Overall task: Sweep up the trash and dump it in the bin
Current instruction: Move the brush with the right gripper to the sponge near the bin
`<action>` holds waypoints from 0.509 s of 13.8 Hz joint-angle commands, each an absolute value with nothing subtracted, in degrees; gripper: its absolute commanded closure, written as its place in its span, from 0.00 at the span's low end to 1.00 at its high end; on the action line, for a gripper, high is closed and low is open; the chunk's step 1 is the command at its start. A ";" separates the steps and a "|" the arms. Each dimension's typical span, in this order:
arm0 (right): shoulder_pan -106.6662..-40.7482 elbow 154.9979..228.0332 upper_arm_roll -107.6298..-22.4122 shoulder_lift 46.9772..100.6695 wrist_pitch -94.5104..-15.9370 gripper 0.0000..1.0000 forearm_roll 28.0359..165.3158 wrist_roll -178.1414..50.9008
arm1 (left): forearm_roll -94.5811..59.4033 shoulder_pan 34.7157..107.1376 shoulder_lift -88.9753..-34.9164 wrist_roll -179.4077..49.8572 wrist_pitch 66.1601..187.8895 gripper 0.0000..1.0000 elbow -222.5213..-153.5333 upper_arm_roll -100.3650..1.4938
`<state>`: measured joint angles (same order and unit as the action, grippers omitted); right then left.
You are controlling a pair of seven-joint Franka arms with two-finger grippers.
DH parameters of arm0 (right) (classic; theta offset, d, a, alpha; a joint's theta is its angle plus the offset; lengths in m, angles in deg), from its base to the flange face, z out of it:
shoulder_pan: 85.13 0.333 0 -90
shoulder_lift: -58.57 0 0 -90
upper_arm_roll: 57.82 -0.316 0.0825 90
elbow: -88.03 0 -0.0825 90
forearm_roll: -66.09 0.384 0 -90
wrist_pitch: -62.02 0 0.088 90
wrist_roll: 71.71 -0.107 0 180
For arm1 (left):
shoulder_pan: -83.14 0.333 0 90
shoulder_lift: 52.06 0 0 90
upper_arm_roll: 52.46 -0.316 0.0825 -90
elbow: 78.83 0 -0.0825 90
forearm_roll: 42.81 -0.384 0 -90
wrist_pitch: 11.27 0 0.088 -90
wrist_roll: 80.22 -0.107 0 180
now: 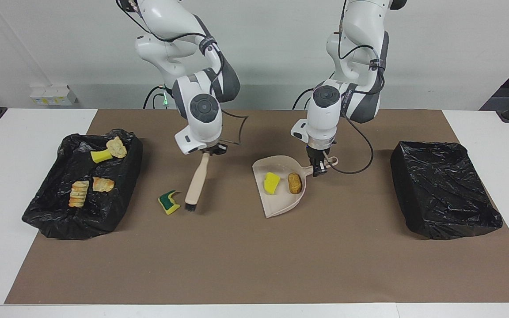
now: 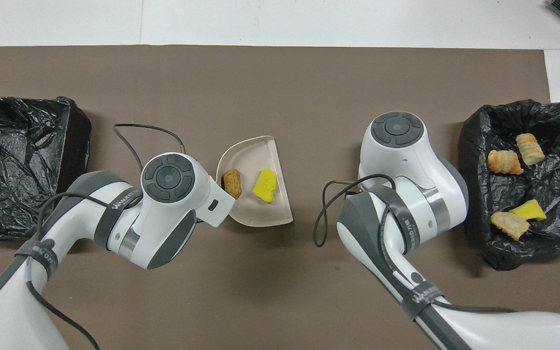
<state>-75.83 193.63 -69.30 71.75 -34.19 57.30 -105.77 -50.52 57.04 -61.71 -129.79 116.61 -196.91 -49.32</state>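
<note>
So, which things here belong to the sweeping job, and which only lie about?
Job: brush, dustpan, yellow sponge piece and brown chunk in it, green-yellow scrap, bin holding four scraps.
Lying about: second black bin, white box by the wall.

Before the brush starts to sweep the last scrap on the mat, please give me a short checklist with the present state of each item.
1. Right gripper is shut on the brush handle: ok.
2. Brush bristles are beside the green and yellow sponge scrap, on the side toward the dustpan; sweeping it to the pan needs the bristles on the scrap's bin side: not ok.
3. Left gripper is shut on the dustpan handle: ok.
4. Dustpan contains the yellow sponge piece and the brown chunk, both well inside: ok.
5. Bristles touch the mat: cannot tell.
</note>
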 commanded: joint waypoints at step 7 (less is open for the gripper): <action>-85.05 202.28 -70.21 71.31 -39.75 1.00 46.75 -93.80 | -51.69 56.69 -59.88 -130.32 117.31 1.00 -199.41 -49.74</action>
<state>-85.28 200.81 -69.24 72.21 -38.47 48.01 -97.26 -50.52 57.04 -61.70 -129.79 116.61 -196.94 -49.32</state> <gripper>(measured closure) 0.736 0.692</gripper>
